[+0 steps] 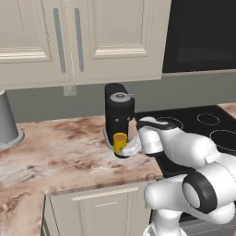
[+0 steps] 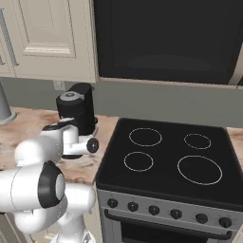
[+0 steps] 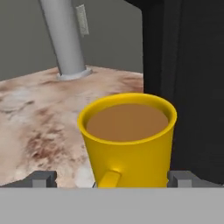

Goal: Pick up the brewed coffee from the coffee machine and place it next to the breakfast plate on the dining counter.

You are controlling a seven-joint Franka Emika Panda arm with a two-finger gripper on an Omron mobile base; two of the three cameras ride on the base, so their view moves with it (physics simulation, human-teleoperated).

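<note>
You're in a home kitchen: cream cupboards above the gripper, marbled worktop beneath, black stove beside it.

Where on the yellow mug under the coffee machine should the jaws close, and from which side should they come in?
Grip the yellow mug across its round body, well below the rim, coming in level from the handle side, as the open gripper already faces it. The handle points at the hand, the coffee machine blocks the far side and overhangs the top, and the mug is nearly full, so keep it upright.
</note>
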